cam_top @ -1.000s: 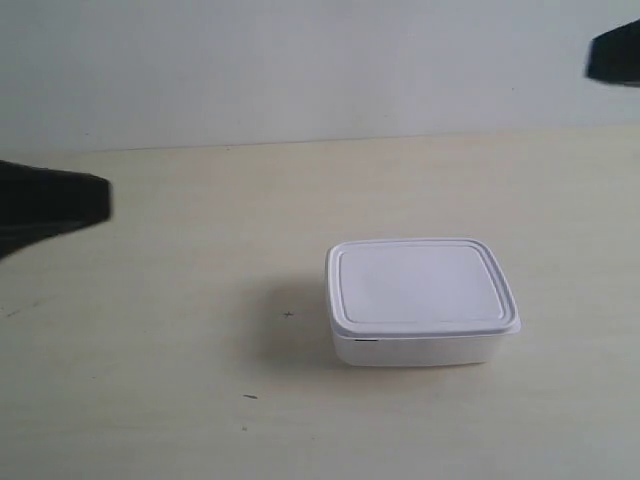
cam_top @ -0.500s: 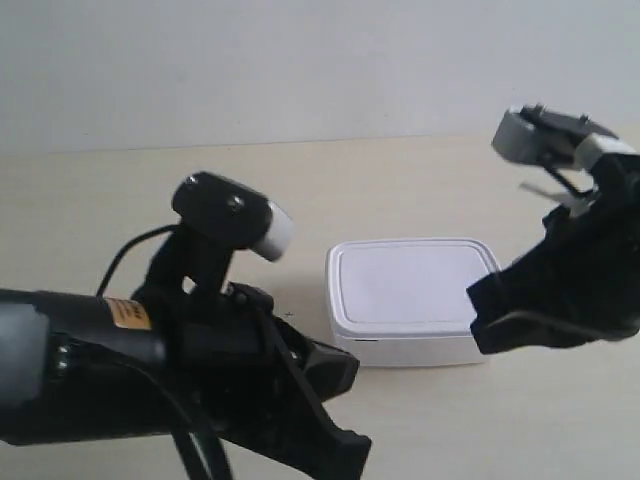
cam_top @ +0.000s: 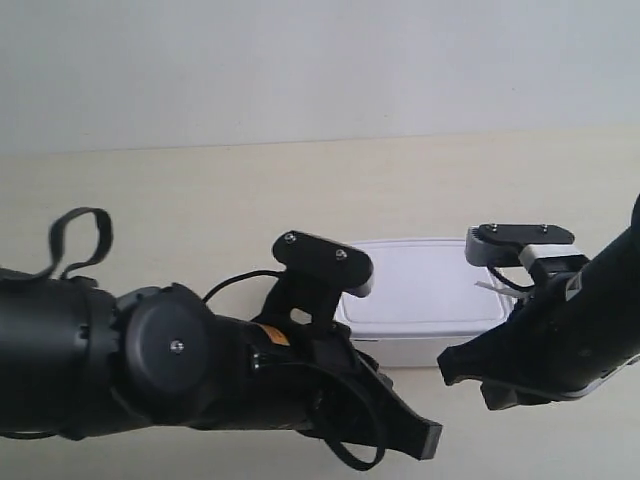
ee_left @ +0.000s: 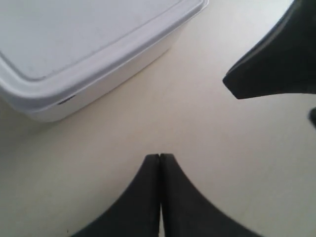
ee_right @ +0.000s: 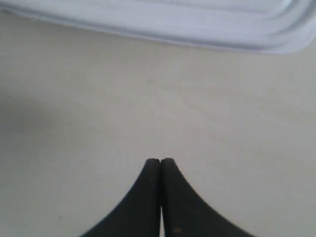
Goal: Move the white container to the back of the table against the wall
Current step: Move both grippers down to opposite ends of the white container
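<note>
The white container (cam_top: 420, 285) rests lid-on on the beige table (cam_top: 200, 200), well in front of the pale wall (cam_top: 300, 60). The arm at the exterior view's left reaches past its front left corner, gripper (cam_top: 428, 440) low near the front edge. The arm at the exterior view's right covers the box's right end, gripper (cam_top: 447, 370) just before its front side. My left gripper (ee_left: 159, 156) is shut and empty over bare table, the container (ee_left: 74, 39) close beside it. My right gripper (ee_right: 160, 160) is shut and empty, a short way from the container (ee_right: 173, 24).
The other arm's black fingers (ee_left: 276, 59) hang in the left wrist view, close to my left gripper. Bare table stretches between the container and the wall. A black cable loop (cam_top: 80, 240) stands up from the arm at the exterior view's left.
Both arms have come in from the view's edges and dropped low around the container's front. The arm at the exterior view's right has sunk towards the table. The container has not moved.
</note>
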